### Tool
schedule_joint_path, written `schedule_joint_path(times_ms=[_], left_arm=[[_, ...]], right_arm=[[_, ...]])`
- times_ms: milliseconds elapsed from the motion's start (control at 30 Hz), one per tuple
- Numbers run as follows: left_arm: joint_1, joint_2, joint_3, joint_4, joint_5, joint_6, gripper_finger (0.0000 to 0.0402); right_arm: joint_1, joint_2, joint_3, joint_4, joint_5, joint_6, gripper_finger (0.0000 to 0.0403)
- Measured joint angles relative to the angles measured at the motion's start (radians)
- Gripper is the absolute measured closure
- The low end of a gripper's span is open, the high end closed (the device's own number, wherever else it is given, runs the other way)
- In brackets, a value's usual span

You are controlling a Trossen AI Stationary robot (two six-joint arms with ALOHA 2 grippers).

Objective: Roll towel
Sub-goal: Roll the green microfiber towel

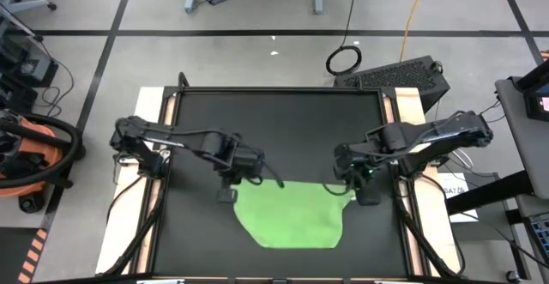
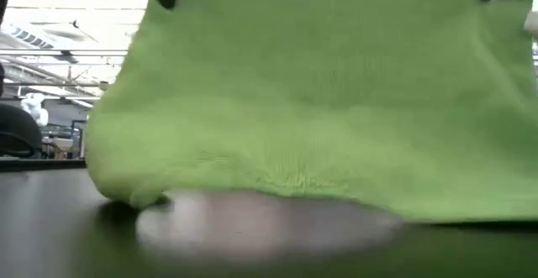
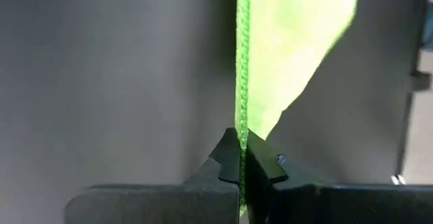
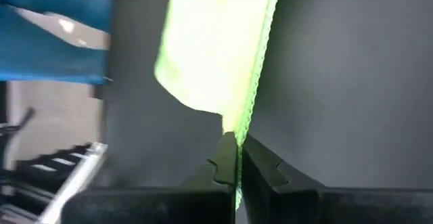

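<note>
My black table mat (image 1: 283, 121) lies broad and mostly bare toward its far edge and along both sides. In the low view the towel (image 2: 319, 102) hangs like a curtain across nearly everything, hiding the room behind it and cutting off both my arms but for dark tips at its upper corners. Its lower edge sags to the mat, one bottom corner touching down. A pale blur on the mat in front I cannot make out.

From above, the towel (image 1: 292, 214) spreads over the near half of the mat, its near edge close to the mat's front border, with open mat on either side.

My left gripper (image 1: 230, 181) is pinched tight on the towel's far left corner; in its wrist view the green hem (image 3: 241, 82) runs straight into the closed fingertips (image 3: 230, 158). My right gripper (image 1: 358, 188) clamps the far right corner just as tightly, the fabric (image 4: 216, 48) rising from between its fingers (image 4: 260, 163).
</note>
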Motion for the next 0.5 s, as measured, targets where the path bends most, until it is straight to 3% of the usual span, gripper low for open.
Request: schedule_joint_path(times_ms=[233, 500], left_arm=[[0.101, 0.001, -0.007, 0.048, -0.112, 0.031, 0.0401], [0.187, 0.111, -0.007, 0.071, -0.119, 0.153, 0.0401]], right_arm=[[-0.062, -0.030, -0.036, -0.042, 0.190, -0.058, 0.0403], [-0.161, -0.024, -0.153, 0.015, 0.196, -0.117, 0.0403]])
